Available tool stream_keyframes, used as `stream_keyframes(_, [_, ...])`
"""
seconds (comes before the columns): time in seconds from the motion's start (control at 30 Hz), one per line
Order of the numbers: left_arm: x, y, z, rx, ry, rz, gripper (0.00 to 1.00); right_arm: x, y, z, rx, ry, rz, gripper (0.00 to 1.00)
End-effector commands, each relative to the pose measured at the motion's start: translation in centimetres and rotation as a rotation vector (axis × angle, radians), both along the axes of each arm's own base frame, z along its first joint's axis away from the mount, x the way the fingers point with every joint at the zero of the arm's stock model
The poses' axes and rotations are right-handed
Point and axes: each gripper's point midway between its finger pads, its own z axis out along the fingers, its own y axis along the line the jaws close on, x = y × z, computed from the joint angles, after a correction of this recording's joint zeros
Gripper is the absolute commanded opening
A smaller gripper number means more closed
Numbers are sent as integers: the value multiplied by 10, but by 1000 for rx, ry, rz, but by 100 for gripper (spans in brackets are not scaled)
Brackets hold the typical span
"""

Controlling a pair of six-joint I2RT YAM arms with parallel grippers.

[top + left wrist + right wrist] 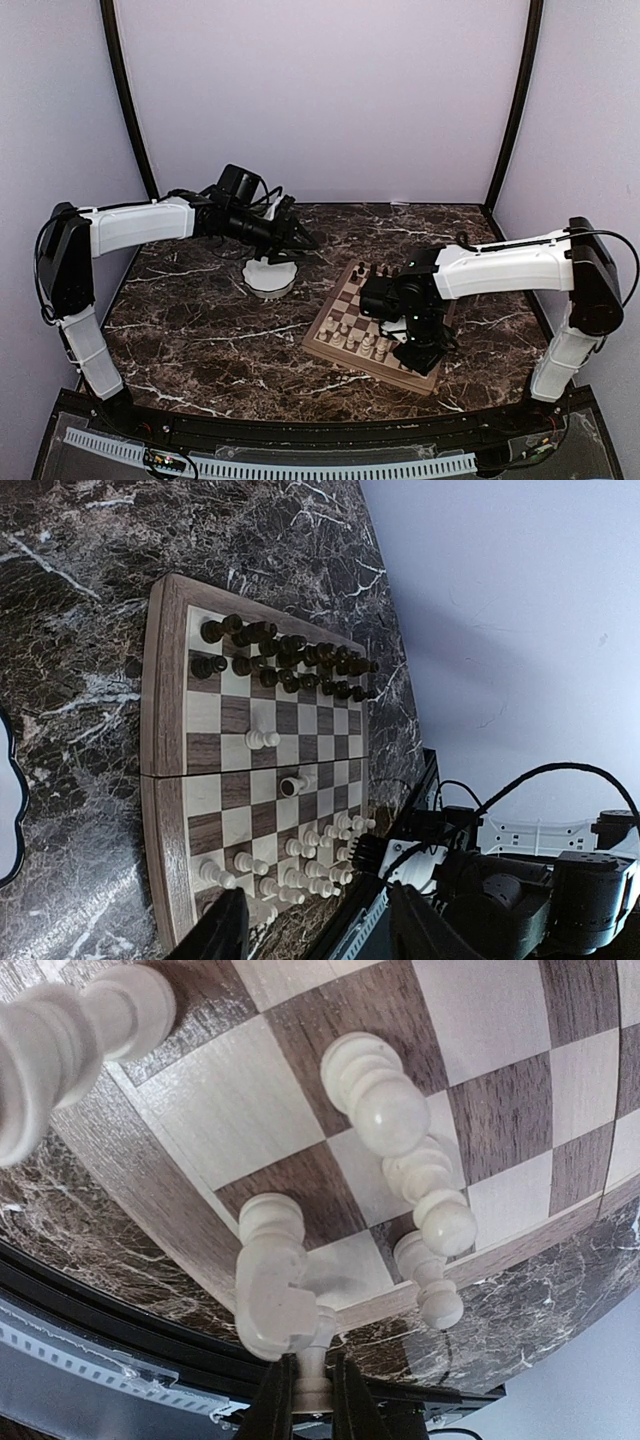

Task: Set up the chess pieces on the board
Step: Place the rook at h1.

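fingers [275,1405] of r. gripper [312,1370] pinch cream chessman [312,1392] at board [230,1110] rim; l. gripper [300,238] fingers [215,935] spread, hovering nr white bowl [268,282].

The counter [200,330] has a dark brown marble-look surface with white veins, polished and faintly glossy. On its right half, the square wooden chessboard [163,710] shows fine straight grain in its light and dark checks and tan rim, with a satin finish rather than a shine. The pale cream chess pieces [385,1110] are smooth turned wood with a soft sheen. The dark brown-black chess pieces [212,632] look a little glossier. The white scalloped bowl [268,278], left of the board, is smooth. The arms' white shells [140,222] look like matt plastic.
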Motion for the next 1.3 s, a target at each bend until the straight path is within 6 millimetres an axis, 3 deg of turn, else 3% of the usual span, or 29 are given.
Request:
stream_keyframes(0.0, [-7, 5, 19, -31, -24, -5, 50, 1, -2, -5, -25, -14, 10, 1])
stream_keyframes(0.5, [-9, 5, 20, -36, -21, -11, 50, 5, -6, -11, -42, -40, 11, 7])
stream_keyframes(0.83, [-11, 6, 20, -39, -13, -13, 50, 11, -2, -1, -27, -70, 6, 19])
stream_keyframes(1.1, [-12, 4, 21, -45, -7, -18, 50, 16, 8, 24, 12, -91, 3, 23])
stream_keyframes(1.27, [-13, 4, 23, -50, -9, -18, 50, 41, 31, 68, 115, -201, -13, 24])
